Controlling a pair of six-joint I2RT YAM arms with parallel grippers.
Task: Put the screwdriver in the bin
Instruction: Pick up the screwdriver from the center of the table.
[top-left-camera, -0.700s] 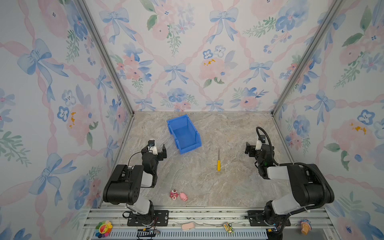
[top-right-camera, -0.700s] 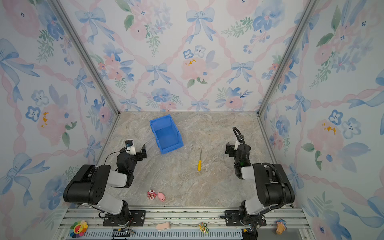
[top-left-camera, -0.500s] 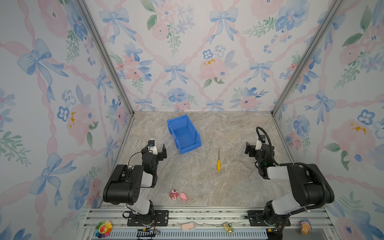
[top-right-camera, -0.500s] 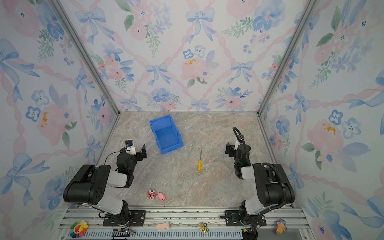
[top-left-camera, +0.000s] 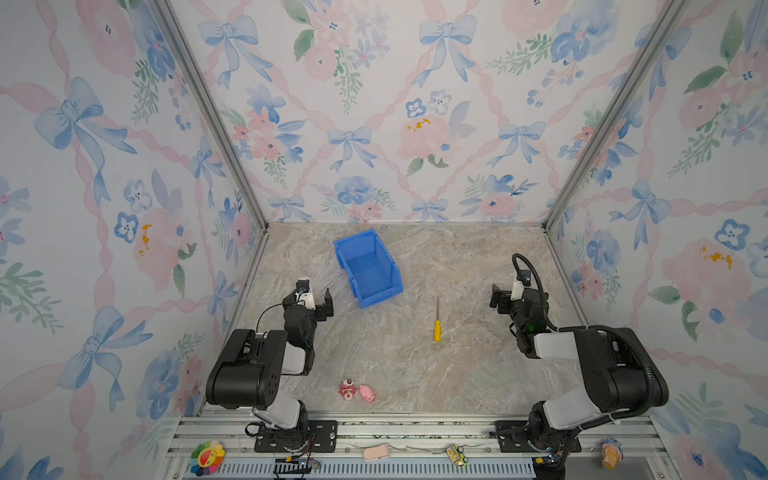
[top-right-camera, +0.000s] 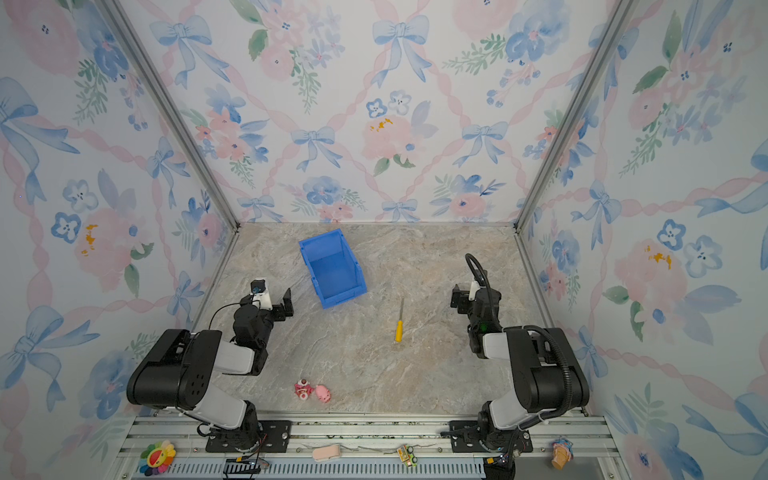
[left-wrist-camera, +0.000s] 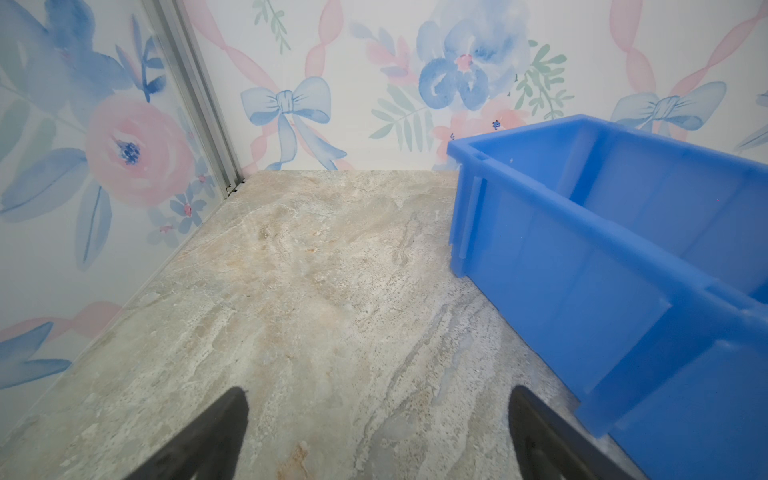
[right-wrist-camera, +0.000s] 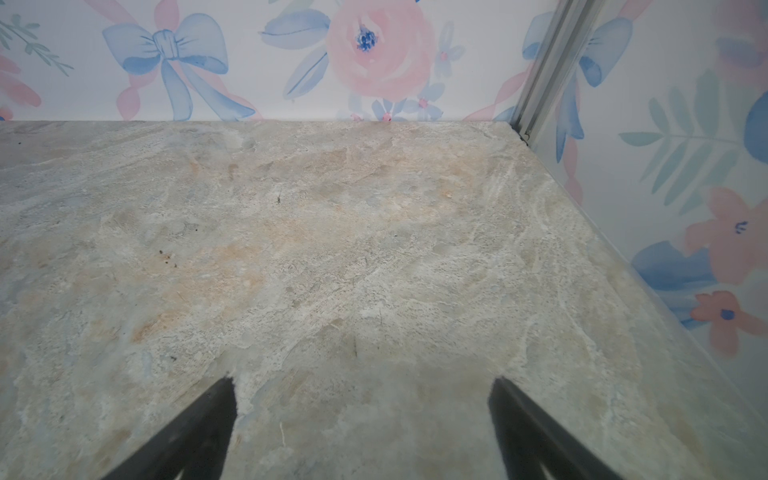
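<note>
The screwdriver (top-left-camera: 436, 324) (top-right-camera: 399, 323) lies flat on the marble floor in the middle, yellow handle toward the front, thin shaft pointing to the back wall. In both top views the blue bin (top-left-camera: 355, 239) (top-right-camera: 321, 241) stands behind and left of it, empty, its low end facing front-right. My left gripper (top-left-camera: 316, 304) (top-right-camera: 279, 305) (left-wrist-camera: 378, 390) hovers above the floor, to the front-left of the bin, open and empty; the bin's side wall (left-wrist-camera: 561, 270) fills its wrist view. My right gripper (top-left-camera: 500, 298) (top-right-camera: 459, 298) (right-wrist-camera: 363, 380) sits to the right of the screwdriver, open over bare floor.
Two small pink toys (top-left-camera: 357, 391) (top-right-camera: 311, 391) lie near the front edge. Flowered walls close in the left, back and right sides. A flower toy (top-left-camera: 206, 457) and several other small items sit on the front rail outside the floor.
</note>
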